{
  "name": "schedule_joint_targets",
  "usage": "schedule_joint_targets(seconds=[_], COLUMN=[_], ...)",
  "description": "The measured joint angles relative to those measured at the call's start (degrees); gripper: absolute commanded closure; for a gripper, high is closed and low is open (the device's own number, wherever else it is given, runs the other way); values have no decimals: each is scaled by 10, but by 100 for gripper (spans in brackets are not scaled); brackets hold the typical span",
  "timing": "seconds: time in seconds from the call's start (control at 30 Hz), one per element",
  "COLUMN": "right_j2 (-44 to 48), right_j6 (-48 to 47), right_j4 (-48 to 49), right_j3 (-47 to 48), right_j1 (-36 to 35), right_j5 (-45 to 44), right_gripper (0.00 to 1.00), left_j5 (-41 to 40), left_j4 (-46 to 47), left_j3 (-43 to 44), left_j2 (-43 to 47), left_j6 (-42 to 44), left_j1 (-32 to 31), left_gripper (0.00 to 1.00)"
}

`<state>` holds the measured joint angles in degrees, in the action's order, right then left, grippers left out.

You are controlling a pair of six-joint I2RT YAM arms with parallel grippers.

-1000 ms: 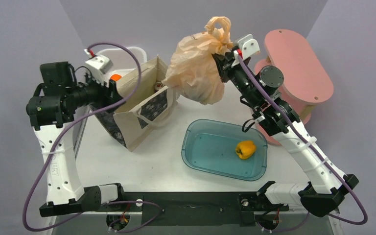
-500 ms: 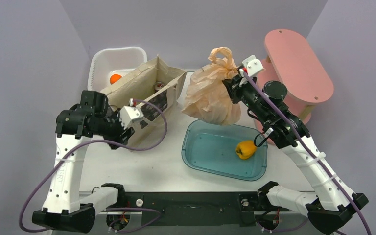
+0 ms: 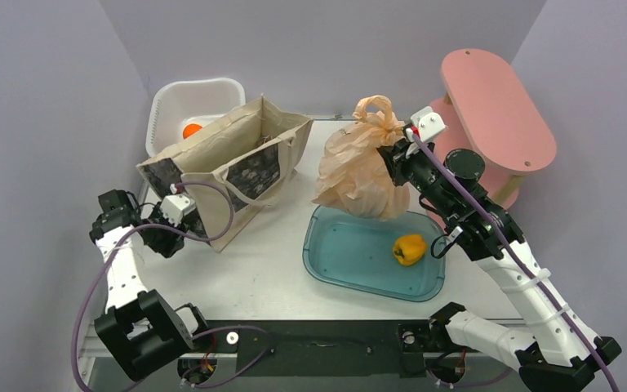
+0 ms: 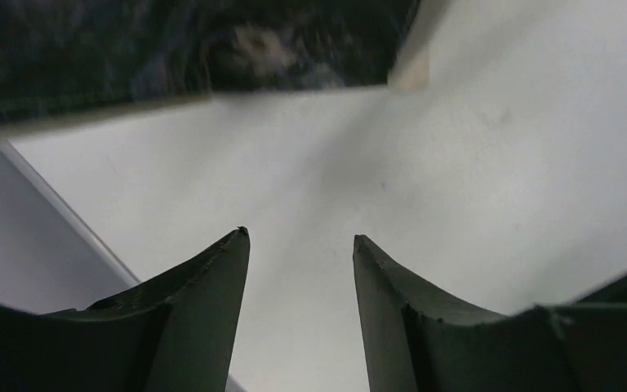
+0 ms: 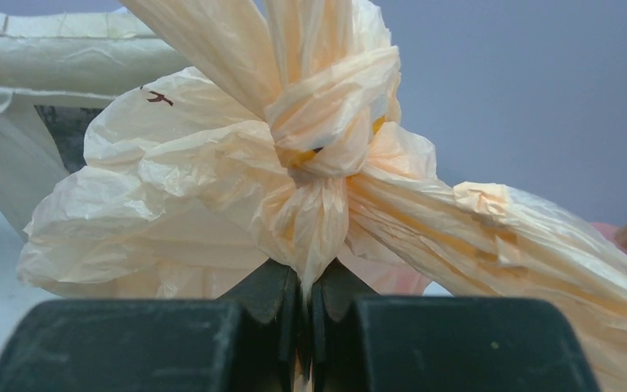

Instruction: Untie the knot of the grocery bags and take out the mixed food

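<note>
**Tied bag held aloft, knot not yet undone**

The untying has not begun. The right gripper [image 5: 302, 286] is pressed shut on a pinch of film of the crinkly, translucent peach-orange plastic bag [image 3: 359, 175], just under the knot [image 5: 326, 122] of twisted handles. In the overhead view the bag hangs from that grip at upper centre, its bulging bottom over the far rim of the clear blue plastic tray [image 3: 326, 269]. A yellow bell pepper [image 3: 409, 248] lies in the tray. The knot is tight, with the handle loops standing above it. What the bag holds cannot be made out through the film.

The left gripper [image 4: 298, 237] sits low at the left of the frame. Its fingers are apart with nothing between them, above bare white table [image 3: 245, 269] and near the bottom edge of the cream canvas tote with dark floral side panels [image 3: 229, 163]. It is well apart from the knot.

The untying probably calls for the left arm to cross to the knot and catch one handle loop. The right grip would steady the neck while the loop is worked out. Thin film tears easily, so a slow pull seems wise.
</note>
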<state>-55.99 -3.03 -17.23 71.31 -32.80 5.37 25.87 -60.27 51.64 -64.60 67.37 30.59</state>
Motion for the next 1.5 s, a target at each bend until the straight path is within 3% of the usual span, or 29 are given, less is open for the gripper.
schedule_joint_targets(seconds=[0.17, 0.3, 0.4, 0.63, 0.73, 0.87, 1.03, 1.13, 1.33, 1.5], right_j2=[17, 41, 52, 43, 30, 10, -11, -28, -87, -177], right_j6=[0, -3, -7, -21, -23, -23, -2, 19, 38, 40], right_j4=[-25, -47, -54, -57, -56, -51, -21, 5, 54, 108], right_j3=[-24, -43, -49, -52, -52, -52, -52, -52, -39, 8], right_j1=[2, 3, 6, 10, 12, 13, 12, -1, -97, -169], right_j5=[-4, -5, -5, 15, 31, 48, 71, 79, 86, 98], right_gripper=[100, 100, 100, 100, 100, 100, 100, 100, 100, 100], left_j5=[91, 87, 73, 46, 31, 43, 141, 214, 277, 275], left_j4=[212, 380, 465, 609, 631, 608, 529, 434, 227, 69], left_j3=[-50, -83, -68, 94, 179, 258, 217, 176, 126, 176], left_j2=[-29, -52, -119, -324, -385, -401, -288, -181, 2, 20], left_j6=[-126, -249, -334, -472, -490, -502, -504, -490, -431, -417], left_j1=[-85, -216, -294, -383, -406, -419, -366, -257, -78, 6], left_gripper=[52, 52, 52, 45, 43, 41, 41, 41, 40, 40])
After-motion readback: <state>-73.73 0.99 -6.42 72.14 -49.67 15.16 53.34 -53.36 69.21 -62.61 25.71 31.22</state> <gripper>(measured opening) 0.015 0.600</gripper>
